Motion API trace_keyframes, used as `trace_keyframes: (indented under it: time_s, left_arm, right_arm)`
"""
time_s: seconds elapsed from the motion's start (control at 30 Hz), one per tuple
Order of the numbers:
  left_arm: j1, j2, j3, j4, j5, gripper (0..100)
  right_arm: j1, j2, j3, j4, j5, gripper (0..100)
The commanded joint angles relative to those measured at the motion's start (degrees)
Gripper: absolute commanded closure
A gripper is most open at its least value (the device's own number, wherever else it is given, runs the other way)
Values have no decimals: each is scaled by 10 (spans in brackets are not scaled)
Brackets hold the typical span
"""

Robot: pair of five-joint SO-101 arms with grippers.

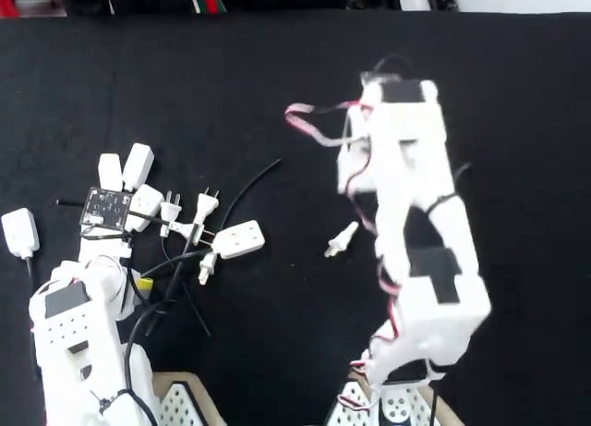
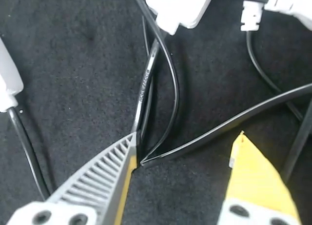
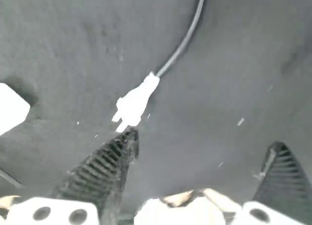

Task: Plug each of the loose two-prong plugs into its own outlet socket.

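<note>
On the black worktop (image 1: 231, 93) the left gripper (image 2: 185, 137) is spread apart over black cables (image 2: 145, 86), near a white socket (image 1: 240, 238). Further right, a loose plug (image 1: 342, 239) lies flat just beside the right gripper (image 3: 204, 139), also wide apart

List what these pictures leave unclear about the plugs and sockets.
- Left wrist view: the white block is cut off by the top edge, and no socket holes are visible.
- High view: it is too small to tell whether the small plug is seated in the outlet block.
</note>
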Motion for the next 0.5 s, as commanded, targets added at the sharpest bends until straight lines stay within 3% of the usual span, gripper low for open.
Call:
trace_keyframes:
  time_s: [0.0,0.13,0.33,0.47]
  left_arm:
    - [9,-7,-3,-5,0,703]
    - [9,-7,-3,-5,0,703]
    - [9,-7,-3,-5,0,703]
    - [9,-7,-3,-5,0,703]
  right_arm:
    - [-34,-62,112,-53,-135,600]
    - [-61,-39,135,-87,-215,609]
    - [-81,15,134,-140,-244,807]
    - [-82,43,138,-168,-253,777]
